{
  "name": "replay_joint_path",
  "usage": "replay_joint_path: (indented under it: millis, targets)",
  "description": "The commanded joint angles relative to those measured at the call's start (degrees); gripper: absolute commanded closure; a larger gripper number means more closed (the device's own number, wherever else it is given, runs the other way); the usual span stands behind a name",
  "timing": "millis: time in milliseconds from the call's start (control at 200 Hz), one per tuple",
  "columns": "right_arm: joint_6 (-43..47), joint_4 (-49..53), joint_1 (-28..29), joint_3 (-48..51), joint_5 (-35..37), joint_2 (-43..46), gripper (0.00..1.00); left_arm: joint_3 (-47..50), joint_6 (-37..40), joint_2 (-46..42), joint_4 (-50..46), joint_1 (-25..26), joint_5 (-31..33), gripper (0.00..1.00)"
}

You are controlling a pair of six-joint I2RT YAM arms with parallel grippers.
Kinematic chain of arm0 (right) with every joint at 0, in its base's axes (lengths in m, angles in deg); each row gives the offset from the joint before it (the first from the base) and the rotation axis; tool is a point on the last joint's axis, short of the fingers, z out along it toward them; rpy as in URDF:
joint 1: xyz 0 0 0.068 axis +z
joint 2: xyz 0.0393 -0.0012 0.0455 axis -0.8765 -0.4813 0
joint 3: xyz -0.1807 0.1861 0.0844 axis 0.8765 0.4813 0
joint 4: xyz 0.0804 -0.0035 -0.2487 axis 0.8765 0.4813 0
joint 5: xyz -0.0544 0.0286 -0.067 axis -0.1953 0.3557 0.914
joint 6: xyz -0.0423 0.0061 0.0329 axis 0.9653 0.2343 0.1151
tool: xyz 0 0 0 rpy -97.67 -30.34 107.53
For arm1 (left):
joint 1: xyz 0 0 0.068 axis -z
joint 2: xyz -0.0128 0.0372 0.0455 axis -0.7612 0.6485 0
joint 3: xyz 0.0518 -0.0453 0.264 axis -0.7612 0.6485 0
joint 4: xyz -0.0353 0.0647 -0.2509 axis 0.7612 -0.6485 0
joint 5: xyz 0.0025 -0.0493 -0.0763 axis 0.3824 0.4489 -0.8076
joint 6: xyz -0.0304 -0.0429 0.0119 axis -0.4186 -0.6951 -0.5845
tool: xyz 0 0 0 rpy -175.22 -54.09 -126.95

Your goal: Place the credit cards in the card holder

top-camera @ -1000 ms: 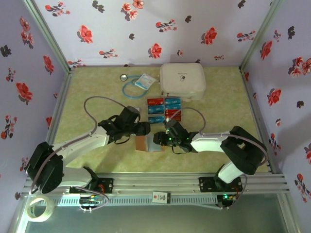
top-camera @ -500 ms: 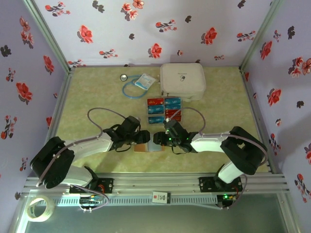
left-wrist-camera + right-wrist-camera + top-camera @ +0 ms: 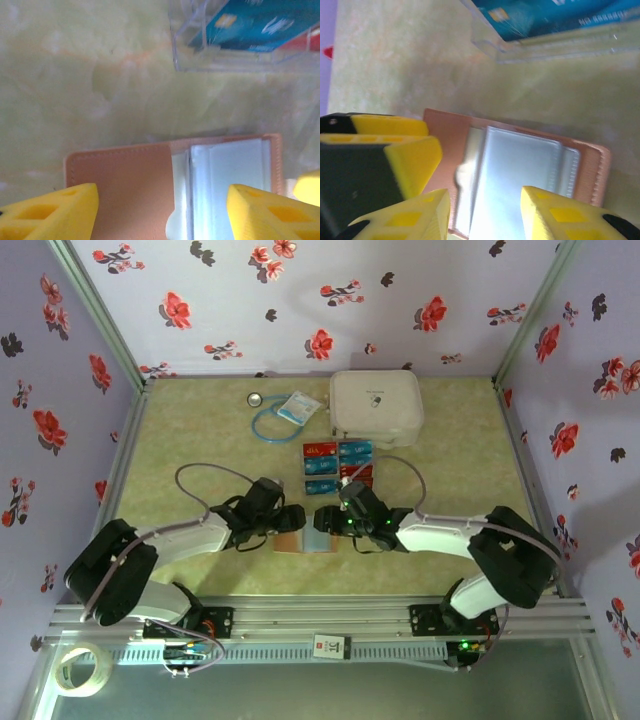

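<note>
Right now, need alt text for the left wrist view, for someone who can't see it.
The open card holder lies flat on the pale green table, leather flap and clear sleeves showing, under the yellow fingers of the left gripper, spread wide over its two sides. Beyond it, a blue credit card sits in a clear tray.

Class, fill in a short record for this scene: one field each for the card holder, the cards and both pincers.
card holder: open flat on the table, clear sleeves up
credit cards: red and blue, in a clear tray beyond the holder
left pincer: open, fingers spread over the holder
right pincer: open, over the clear sleeves
</note>
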Motion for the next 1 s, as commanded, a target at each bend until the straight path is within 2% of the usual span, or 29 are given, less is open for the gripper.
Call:
replay_joint_path:
  millis: [0, 175, 520, 705, 995]
  targets:
    - [2.71, 5.11, -0.24, -3.98, 1.85, 4.22, 0.58, -3.91, 2.19, -2.47, 0.73, -2.66, -0.38, 0.27]
    - [4.62, 10.47, -3.91, -4.59, 3.06, 9.61, 0.54, -8.78, 5.47, -1.29, 0.27, -5.74, -2.58, 0.21]
    - [4.81, 16.83, -11.96, 4.59, 4.78, 23.8, 0.46, -16.75, 9.9, 8.88, 1.01, -6.33, -5.24, 0.19]
    - [4.32, 18.32, -13.78, 9.14, 4.45, 29.43, 0.45, -18.21, 9.86, 12.75, 2.54, -6.09, -5.38, 0.18]
    - [3.99, 19.57, -15.28, 11.34, 3.53, 32.42, 0.44, -21.28, 9.42, 18.09, 5.64, -4.86, -6.42, 0.17]
